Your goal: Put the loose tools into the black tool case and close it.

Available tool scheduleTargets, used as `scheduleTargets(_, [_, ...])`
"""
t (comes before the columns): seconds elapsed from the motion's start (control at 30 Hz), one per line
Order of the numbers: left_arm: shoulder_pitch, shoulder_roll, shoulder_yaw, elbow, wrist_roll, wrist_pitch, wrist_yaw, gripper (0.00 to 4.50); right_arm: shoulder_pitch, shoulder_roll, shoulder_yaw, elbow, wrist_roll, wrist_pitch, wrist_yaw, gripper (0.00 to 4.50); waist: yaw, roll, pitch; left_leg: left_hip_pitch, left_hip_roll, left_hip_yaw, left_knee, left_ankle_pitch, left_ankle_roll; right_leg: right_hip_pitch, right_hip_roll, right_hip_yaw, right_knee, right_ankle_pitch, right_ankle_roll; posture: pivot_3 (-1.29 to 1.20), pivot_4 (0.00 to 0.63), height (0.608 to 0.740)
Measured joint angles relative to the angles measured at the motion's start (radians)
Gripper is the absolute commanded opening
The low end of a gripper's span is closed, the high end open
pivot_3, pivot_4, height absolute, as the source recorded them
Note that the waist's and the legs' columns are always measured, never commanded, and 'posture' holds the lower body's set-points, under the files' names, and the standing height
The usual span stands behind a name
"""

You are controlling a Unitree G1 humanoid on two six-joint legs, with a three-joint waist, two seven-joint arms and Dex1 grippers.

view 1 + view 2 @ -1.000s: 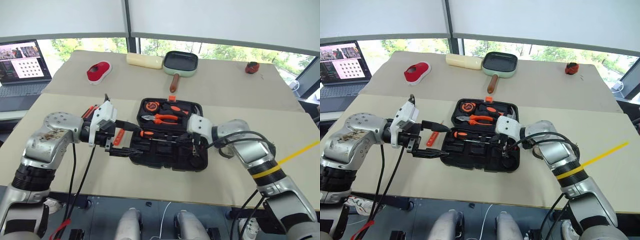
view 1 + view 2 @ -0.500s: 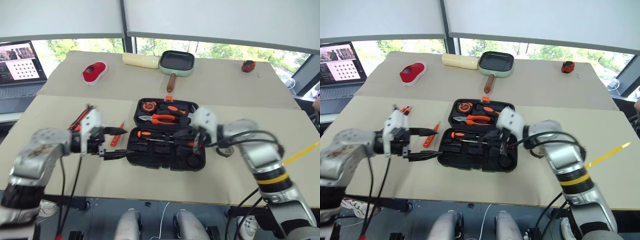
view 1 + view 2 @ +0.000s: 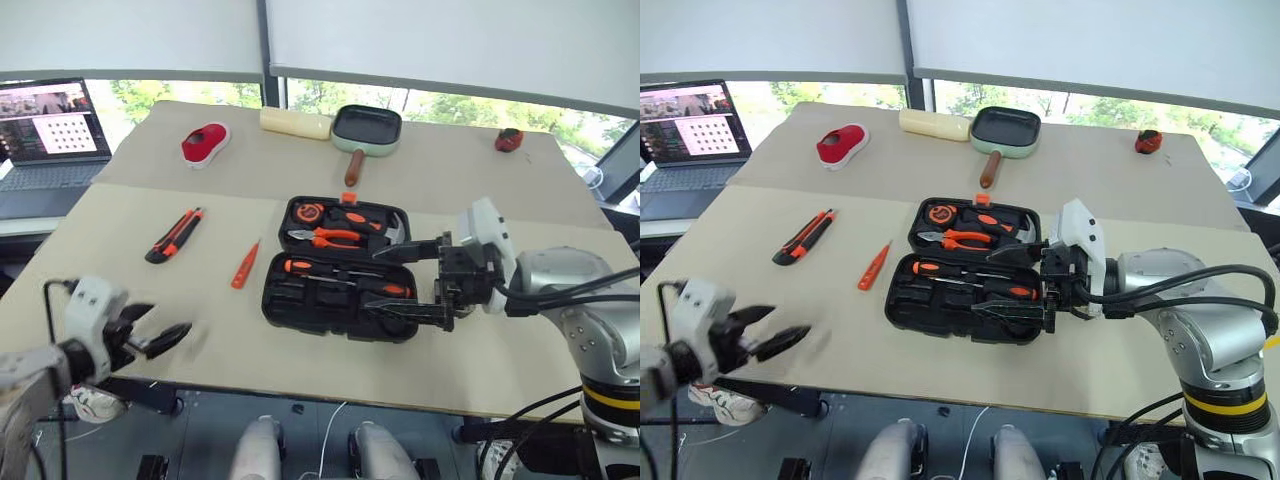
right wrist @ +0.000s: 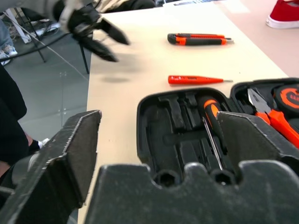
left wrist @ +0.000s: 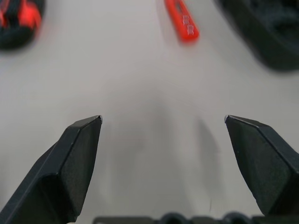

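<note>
The black tool case (image 3: 300,300) lies open mid-table. Two black-and-orange screwdrivers (image 3: 300,267) (image 3: 386,289) rest in its near half, with orange pliers (image 3: 330,237) in the far half. On the table to its left lie the slim orange screwdriver (image 3: 245,264) and, further left, the utility knife (image 3: 174,235). My right gripper (image 3: 373,282) hangs open over the case's right side, with nothing between its fingers (image 4: 70,154). Open and empty, my left gripper (image 3: 168,320) is at the near left table edge, well clear of the loose tools (image 5: 182,23).
A green-rimmed pan (image 3: 365,127), a cream roll (image 3: 295,122), a red shoe (image 3: 205,143) and a small red object (image 3: 508,139) stand along the far side. A laptop (image 3: 50,130) sits at the far left.
My right gripper opened and rose back off the case, where an orange-handled screwdriver now lies. My left gripper swung left and toward the near edge. The camera shifted slightly.
</note>
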Motion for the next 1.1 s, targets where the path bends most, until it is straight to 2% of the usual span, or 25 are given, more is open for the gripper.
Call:
scheduleTargets(0.07, [-0.197, 0.030, -0.107, 0.063, -0.011, 0.114, 0.030, 4.50, 0.009, 0.002, -0.001, -0.011, 0.004, -0.005, -0.019, 4.46, -0.002, 0.000, 0.000, -0.001, -0.001, 0.000, 0.000, 0.000, 0.001, 0.001, 0.000, 0.001, 0.001, 0.000, 0.000, 0.00, 0.150, 0.740])
scheduleTargets(0.27, [-0.671, 0.007, -0.407, 0.390, 0.041, 0.361, 0.115, 4.50, 0.051, 0.037, -0.011, -0.066, 0.019, -0.011, -0.116, 4.46, -0.017, -0.002, 0.000, -0.003, -0.001, -0.002, -0.003, 0.000, 0.001, -0.001, 0.003, 0.001, 0.001, 0.000, 0.000, 0.00, 0.150, 0.740])
scheduleTargets(0.4, [-0.849, -0.057, -0.598, 0.600, 0.101, 0.369, 0.116, 4.50, 0.103, 0.060, -0.005, -0.127, 0.053, -0.011, -0.179, 4.46, -0.019, -0.002, 0.000, -0.004, -0.001, -0.002, -0.004, 0.000, 0.001, -0.002, 0.003, 0.001, 0.000, 0.000, 0.000, 0.00, 0.150, 0.740])
scheduleTargets(0.57, [-0.912, -0.087, -0.718, 0.749, 0.149, 0.307, 0.065, 4.50, 0.131, 0.081, -0.004, -0.167, 0.055, -0.011, -0.248, 4.46, -0.027, -0.002, 0.000, -0.004, -0.001, -0.002, -0.004, 0.000, 0.001, -0.003, 0.003, 0.001, 0.001, 0.000, 0.000, 0.00, 0.150, 0.740])
scheduleTargets(0.67, [-0.928, -0.090, -0.777, 0.788, 0.183, 0.264, 0.026, 3.79, 0.150, 0.092, 0.000, -0.177, 0.055, -0.011, -0.279, 4.50, -0.025, -0.002, 0.000, -0.004, -0.001, -0.002, -0.004, 0.000, 0.001, -0.002, 0.003, 0.001, 0.001, 0.000, 0.000, 0.00, 0.150, 0.740])
scheduleTargets(0.93, [-0.938, -0.089, -0.823, 0.868, 0.274, 0.154, -0.050, 0.78, 0.190, 0.093, -0.003, -0.186, 0.057, -0.033, -0.308, 4.50, -0.021, -0.001, -0.001, -0.003, -0.002, -0.002, -0.004, 0.000, 0.001, -0.001, 0.003, 0.001, 0.001, 0.000, 0.000, 0.00, 0.150, 0.740])
scheduleTargets(1.0, [-0.939, -0.090, -0.823, 0.880, 0.292, 0.133, -0.072, 0.42, 0.198, 0.087, -0.007, -0.186, 0.064, -0.037, -0.307, 4.50, -0.020, -0.001, -0.001, -0.003, -0.002, -0.002, -0.004, 0.000, 0.001, -0.001, 0.003, 0.001, 0.001, 0.000, 0.000, 0.00, 0.150, 0.740])
scheduleTargets(1.1, [-0.928, -0.082, -0.817, 0.883, 0.302, 0.106, -0.091, 0.41, 0.234, 0.065, -0.015, -0.194, 0.077, -0.042, -0.304, 4.50, -0.017, -0.001, -0.001, -0.003, -0.002, -0.002, -0.004, 0.000, 0.001, -0.001, 0.003, 0.001, 0.001, 0.000, 0.000, 0.00, 0.150, 0.740])
